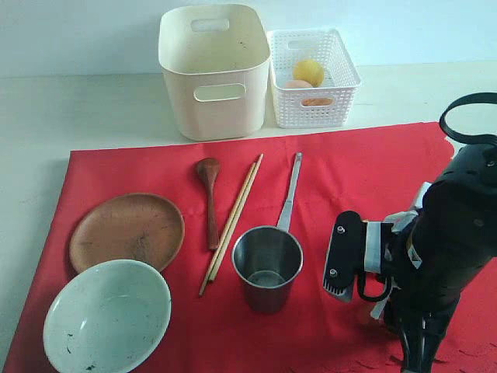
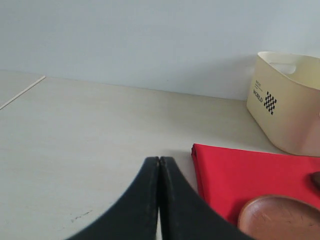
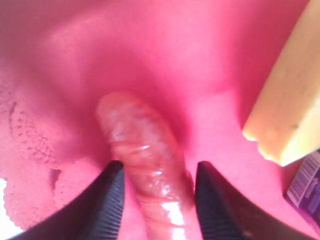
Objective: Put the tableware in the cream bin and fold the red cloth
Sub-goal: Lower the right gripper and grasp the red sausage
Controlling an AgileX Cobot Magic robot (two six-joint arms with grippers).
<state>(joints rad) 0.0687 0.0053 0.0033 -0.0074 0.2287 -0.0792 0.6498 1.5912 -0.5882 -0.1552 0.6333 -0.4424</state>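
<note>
Tableware (image 1: pixel 268 260) is lying spread across the red cloth (image 1: pixel 349 171), short of the cream bin (image 1: pixel 213 74): plate (image 1: pixel 128 229), bowl (image 1: pixel 107 315), spoon (image 1: pixel 210 198), chopsticks (image 1: pixel 231 225), cup. Left gripper (image 2: pixel 159 161) is sitting clenched over the table (image 2: pixel 75 150). Right gripper (image 3: pixel 157 167) is straddling the sausage (image 3: pixel 145 150); whether it is actually pinching, I cannot tell.

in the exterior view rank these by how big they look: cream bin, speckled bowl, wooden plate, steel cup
1. cream bin and speckled bowl: about alike; the bowl lies nearer the camera, so I won't rank the two.
2. wooden plate
3. steel cup
</note>
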